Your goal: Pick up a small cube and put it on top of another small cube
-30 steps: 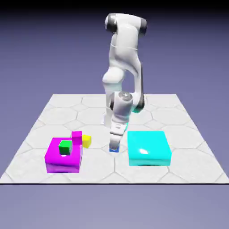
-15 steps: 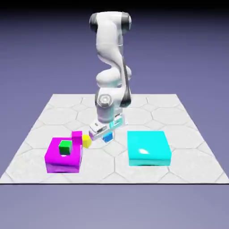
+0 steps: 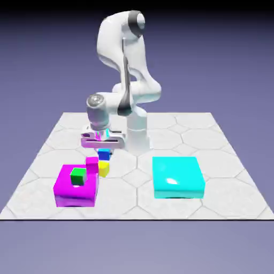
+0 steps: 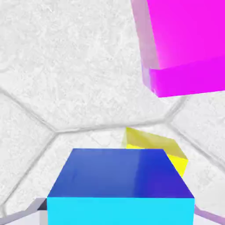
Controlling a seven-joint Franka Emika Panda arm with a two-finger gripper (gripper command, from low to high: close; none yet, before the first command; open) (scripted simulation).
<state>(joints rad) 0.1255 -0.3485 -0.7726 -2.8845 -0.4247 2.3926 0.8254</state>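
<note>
The tiny blue cube (image 3: 104, 155) hangs in my gripper (image 3: 104, 153), which is shut on it just above the tiny yellow cube (image 3: 104, 169). In the hand view the blue cube (image 4: 121, 186) fills the lower middle and hides most of the fingers. The yellow cube (image 4: 158, 148) peeks out behind it, up and to the right. I cannot tell whether the two cubes touch.
A small magenta cube (image 3: 92, 164) stands on the back right corner of a big magenta block, seen large in the hand view (image 4: 184, 44). The big magenta block (image 3: 75, 191) also carries a tiny green cube (image 3: 78, 175). A large cyan block (image 3: 177, 176) lies at the exterior view's right.
The arm has swung toward the exterior view's left, carrying the blue cube from beside the cyan block to just above the yellow cube. The gripper stayed shut on it.
</note>
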